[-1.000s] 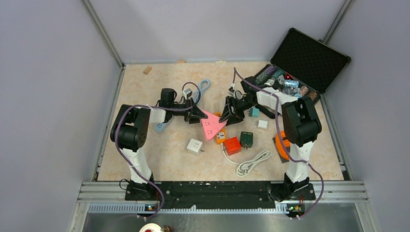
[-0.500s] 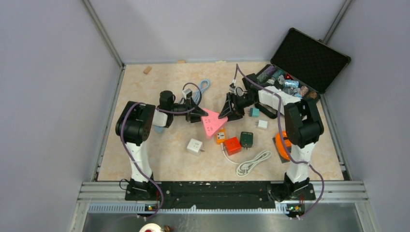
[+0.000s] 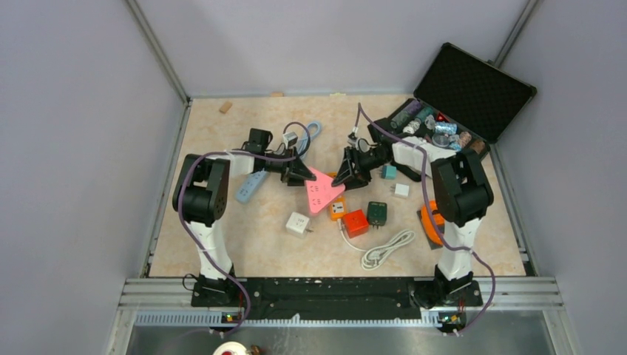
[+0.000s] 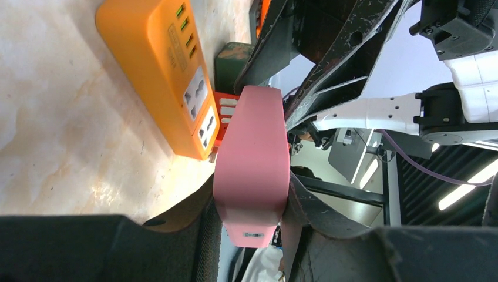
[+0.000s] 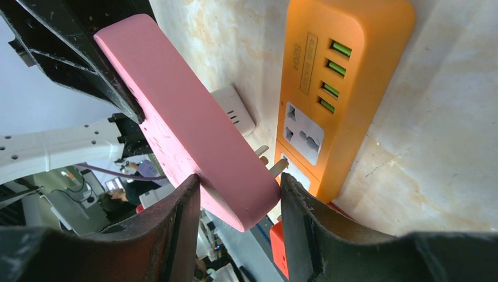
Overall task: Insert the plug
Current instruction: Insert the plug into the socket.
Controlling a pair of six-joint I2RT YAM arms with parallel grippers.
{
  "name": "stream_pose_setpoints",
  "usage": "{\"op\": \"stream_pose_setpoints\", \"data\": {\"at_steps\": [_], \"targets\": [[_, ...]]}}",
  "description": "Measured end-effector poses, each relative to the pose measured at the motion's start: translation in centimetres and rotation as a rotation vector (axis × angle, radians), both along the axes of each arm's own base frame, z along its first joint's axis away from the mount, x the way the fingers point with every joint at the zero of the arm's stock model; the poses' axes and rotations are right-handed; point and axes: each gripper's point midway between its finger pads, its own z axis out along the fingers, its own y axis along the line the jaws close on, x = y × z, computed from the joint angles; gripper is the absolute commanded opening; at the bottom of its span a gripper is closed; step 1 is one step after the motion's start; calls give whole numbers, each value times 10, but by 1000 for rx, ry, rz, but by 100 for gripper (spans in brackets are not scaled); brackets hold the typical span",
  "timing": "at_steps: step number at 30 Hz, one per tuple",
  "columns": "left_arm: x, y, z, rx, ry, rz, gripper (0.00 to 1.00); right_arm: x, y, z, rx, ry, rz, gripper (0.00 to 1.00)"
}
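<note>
The plug is a flat pink triangular adapter (image 3: 319, 191) with metal prongs (image 5: 269, 164). It hangs tilted just above the table between both arms. My left gripper (image 3: 299, 173) is shut on its back end (image 4: 252, 153), with a finger pressed on each flat side. My right gripper (image 3: 346, 174) is shut on its right corner (image 5: 194, 123), its fingers on both faces. The prongs sit right at a socket face of the orange power strip (image 5: 335, 88), which lies flat on the table (image 4: 158, 64). Whether they touch it I cannot tell.
A red block (image 3: 356, 222), a dark green adapter (image 3: 377, 213), a white cube adapter (image 3: 298, 223) and a coiled white cable (image 3: 388, 248) lie in front. A light blue strip (image 3: 250, 186) lies on the left. An open black case (image 3: 473, 85) stands back right.
My left arm has swung its wrist toward the back, uncovering the light blue strip. The pink plug stays in about the same spot, held by both grippers.
</note>
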Motion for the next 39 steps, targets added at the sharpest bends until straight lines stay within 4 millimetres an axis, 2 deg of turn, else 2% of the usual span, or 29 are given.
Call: {"op": "stream_pose_setpoints", "data": {"at_steps": [7,20,31,39], "targets": [[-9,5,-7,26,35,-10,0,-11,7,-10,16,55,8,9],[-1,5,-15,33,60,-2,0,-6,9,-16,3,60,-13,9],[2,5,-15,34,67,8,0,-2,10,-16,5,53,-26,9],[12,4,-13,39,77,44,0,8,9,-14,11,35,-54,9]]}}
